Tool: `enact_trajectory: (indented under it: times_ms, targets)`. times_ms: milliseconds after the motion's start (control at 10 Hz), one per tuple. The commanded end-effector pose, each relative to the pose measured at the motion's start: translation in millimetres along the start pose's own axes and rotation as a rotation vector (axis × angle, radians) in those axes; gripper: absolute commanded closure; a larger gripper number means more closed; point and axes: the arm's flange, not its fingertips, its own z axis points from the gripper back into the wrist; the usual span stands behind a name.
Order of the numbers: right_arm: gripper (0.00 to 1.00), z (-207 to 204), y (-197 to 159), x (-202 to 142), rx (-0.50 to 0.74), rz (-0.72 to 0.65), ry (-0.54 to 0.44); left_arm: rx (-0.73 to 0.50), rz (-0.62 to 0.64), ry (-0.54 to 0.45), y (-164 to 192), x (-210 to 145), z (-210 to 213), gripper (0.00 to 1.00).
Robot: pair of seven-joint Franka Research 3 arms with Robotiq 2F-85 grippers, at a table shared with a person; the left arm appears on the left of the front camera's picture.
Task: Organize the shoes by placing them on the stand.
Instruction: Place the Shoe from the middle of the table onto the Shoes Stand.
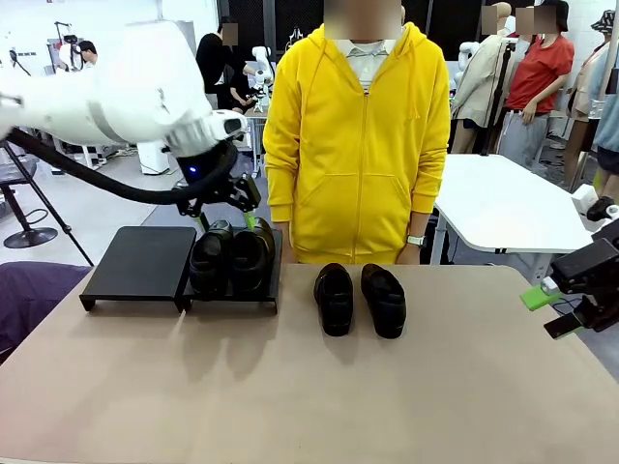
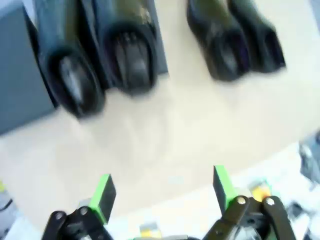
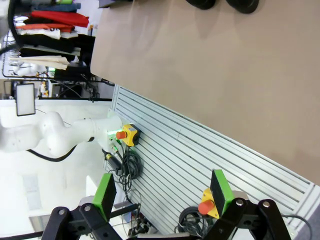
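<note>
Behind the beige table (image 1: 290, 406), a white table (image 1: 503, 203) on grey floor (image 1: 97, 208)

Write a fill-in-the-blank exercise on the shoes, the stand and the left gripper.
1. The stand holds ___ shoes.
2. They sit on its ___ section, seen from the robot's side.
3. The other shoes lie on the table before a person dressed in ___.
4. The left gripper hangs above the stand with its jaws ___.

Missing words: two; right; yellow; open.
</note>
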Motion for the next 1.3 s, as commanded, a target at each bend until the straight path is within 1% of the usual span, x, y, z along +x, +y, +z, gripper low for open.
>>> enact_trajectory:
  times_ms: [0, 100, 200, 300, 400, 500, 600, 700, 800, 1200]
  targets:
    - [0.00, 2, 0, 3, 0.011, 0.025, -0.003, -0.075, 0.074, 0.141, 42, -60, 27, 0.00]
    - [0.00, 2, 0, 3, 0.011, 0.025, -0.003, -0.135, 0.082, 0.203, 59, -95, 33, 0.00]
    - [0.00, 2, 0, 3, 0.011, 0.025, -0.003, -0.245, 0.152, 0.162, 82, -136, 34, 0.00]
    - [0.00, 2, 0, 3, 0.011, 0.025, -0.003, -0.385, 0.198, 0.054, 109, -178, 29, 0.00]
    - [0.00, 2, 0, 3, 0.011, 0.025, -0.003, -0.478, 0.194, 0.002, 129, -205, 24, 0.00]
    - [0.00, 2, 0, 3, 0.011, 0.025, -0.003, -0.539, 0.203, -0.012, 145, -226, 16, 0.00]
    - [0.00, 2, 0, 3, 0.011, 0.025, -0.003, -0.541, 0.172, 0.023, 154, -244, 5, 0.00]
    - [0.00, 2, 0, 3, 0.011, 0.025, -0.003, -0.476, 0.164, 0.083, 163, -253, -9, 0.00]
    - [0.00, 2, 0, 3, 0.011, 0.025, -0.003, -0.520, 0.220, 0.033, 153, -233, 14, 0.00]
    - [0.00, 2, 0, 3, 0.011, 0.025, -0.003, -0.520, 0.220, 0.033, 153, -233, 14, 0.00]
